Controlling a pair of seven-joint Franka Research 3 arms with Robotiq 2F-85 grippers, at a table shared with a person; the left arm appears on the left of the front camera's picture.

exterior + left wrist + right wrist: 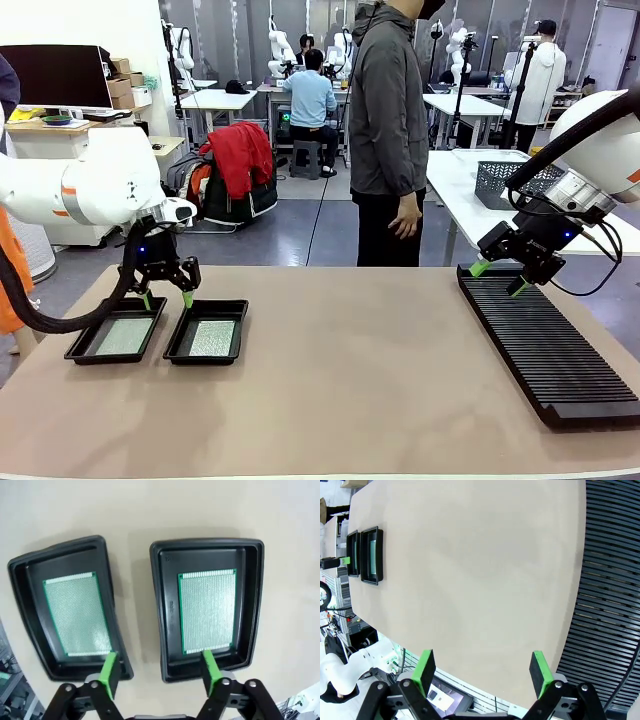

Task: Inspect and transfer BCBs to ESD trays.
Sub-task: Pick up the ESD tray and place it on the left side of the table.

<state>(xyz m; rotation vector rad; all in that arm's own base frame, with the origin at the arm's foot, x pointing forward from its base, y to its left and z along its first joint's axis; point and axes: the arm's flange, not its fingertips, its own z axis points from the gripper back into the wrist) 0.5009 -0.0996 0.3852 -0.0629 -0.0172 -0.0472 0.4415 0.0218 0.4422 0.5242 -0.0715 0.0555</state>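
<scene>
Front: left gripper spread, empty, above two ESD trays at 8 o'clock; right gripper wide, empty, over rack.
Left wrist: BCBs lie flat, one per tray.
Right wrist: fingers apart.
Risk: a descending pad could clip a tray rim, shifting it.

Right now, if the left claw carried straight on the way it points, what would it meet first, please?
Probably the near rims of the two ESD trays: the open left claw straddles the gap between them, one finger over each tray; depth is unclear.
</scene>
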